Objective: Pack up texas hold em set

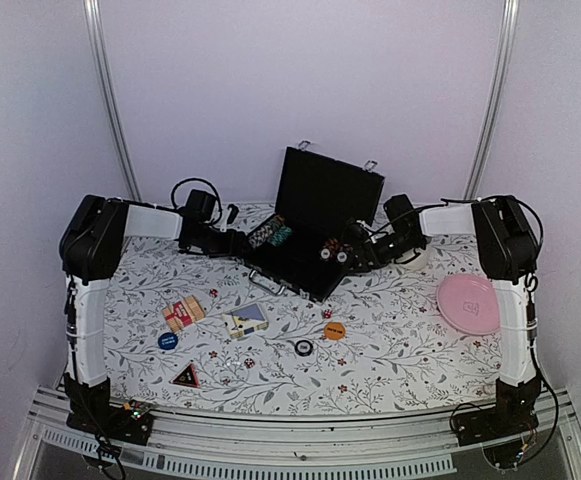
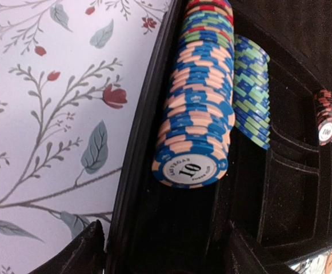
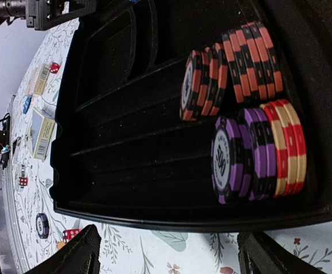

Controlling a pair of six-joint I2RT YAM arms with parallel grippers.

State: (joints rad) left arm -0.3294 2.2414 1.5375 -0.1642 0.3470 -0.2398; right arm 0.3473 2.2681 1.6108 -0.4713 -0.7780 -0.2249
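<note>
The black briefcase (image 1: 305, 262) lies open mid-table, lid (image 1: 330, 190) upright. My left gripper (image 1: 238, 243) is open and empty at its left end, straddling the case wall (image 2: 137, 171), just short of a row of blue chips (image 2: 197, 114) beside green chips (image 2: 251, 94). My right gripper (image 1: 365, 250) is open and empty at the right end, outside the case rim (image 3: 200, 220), near purple chips (image 3: 240, 157), red-cream chips (image 3: 286, 145) and orange-black chips (image 3: 228, 65). On the cloth lie two card decks (image 1: 184, 313) (image 1: 245, 321), a blue button (image 1: 168, 341), an orange button (image 1: 335, 330), a triangle token (image 1: 185, 377), a loose chip (image 1: 303, 347) and a red die (image 1: 326, 313).
A pink plate (image 1: 467, 303) sits at the right. A cream mug (image 1: 417, 255) stands just behind my right gripper. In the right wrist view, red dice (image 3: 70, 234) (image 3: 23, 181) and the loose purple chip (image 3: 43, 224) lie on the flowered cloth.
</note>
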